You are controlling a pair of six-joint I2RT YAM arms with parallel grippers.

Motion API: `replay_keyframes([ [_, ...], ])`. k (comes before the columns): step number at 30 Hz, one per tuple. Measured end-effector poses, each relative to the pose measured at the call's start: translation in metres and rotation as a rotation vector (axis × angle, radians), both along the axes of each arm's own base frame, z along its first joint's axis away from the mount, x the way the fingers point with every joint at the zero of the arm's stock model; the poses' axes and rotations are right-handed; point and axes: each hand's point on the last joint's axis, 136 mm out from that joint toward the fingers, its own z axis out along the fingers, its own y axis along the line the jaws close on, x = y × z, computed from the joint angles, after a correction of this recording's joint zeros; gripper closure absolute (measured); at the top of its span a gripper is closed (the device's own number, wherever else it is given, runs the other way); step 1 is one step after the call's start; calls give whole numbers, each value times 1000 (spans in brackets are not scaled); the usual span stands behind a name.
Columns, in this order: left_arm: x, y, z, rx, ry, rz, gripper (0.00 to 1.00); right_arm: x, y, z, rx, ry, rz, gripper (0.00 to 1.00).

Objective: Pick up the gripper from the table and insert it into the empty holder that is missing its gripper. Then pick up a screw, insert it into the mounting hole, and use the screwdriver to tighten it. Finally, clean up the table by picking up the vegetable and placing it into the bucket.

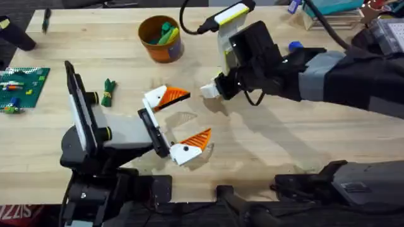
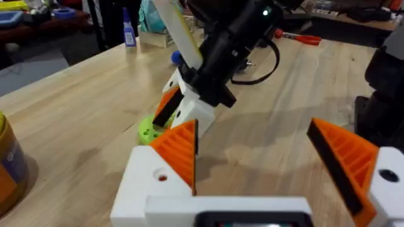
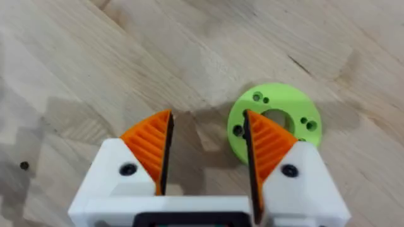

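Note:
My left gripper [image 1: 194, 115] is held well up over the table's middle, wide open, with an orange ribbed pad on each white finger [image 2: 180, 151]. My right gripper [image 1: 211, 91] points down just beyond it, open over a bright green ring disc [image 3: 274, 123], nothing between its two orange pads [image 3: 151, 142]. The left wrist view shows that right gripper [image 2: 180, 104] above the disc [image 2: 150, 130]. A loose gripper and an empty holder are out of view. The dark green vegetable [image 1: 108, 93] lies left of the left gripper. The orange bucket [image 1: 161, 39] stands behind it. A blue object [image 1: 295, 46] peeks from behind the right arm.
A green brick plate [image 1: 22, 85] lies at the table's left edge. A tiny dark speck [image 3: 24, 166] sits on the wood near the right gripper. Cables and boxes crowd the far right corner [image 1: 341, 16]. Bare wood stretches right of the left gripper.

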Motion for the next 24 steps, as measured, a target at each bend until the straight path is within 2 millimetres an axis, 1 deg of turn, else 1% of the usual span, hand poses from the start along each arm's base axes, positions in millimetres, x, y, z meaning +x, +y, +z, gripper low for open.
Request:
replay_keyframes([
  [6, 0, 0, 0, 0, 0, 0, 15, 5, -6, -4, -39, -22, -16, 415],
  [12, 0, 0, 0, 0, 0, 0, 15, 7, -7, -8, -53, -23, -23, 409],
  [18, 0, 0, 0, 0, 0, 0, 15, 8, -7, -19, -65, -8, -23, 409],
  [21, 0, 0, 0, 0, 0, 0, 15, 8, -7, -22, -71, -3, -23, 439],
  [24, 0, 0, 0, 0, 0, 0, 16, 9, -8, -22, -78, -8, -27, 508],
])
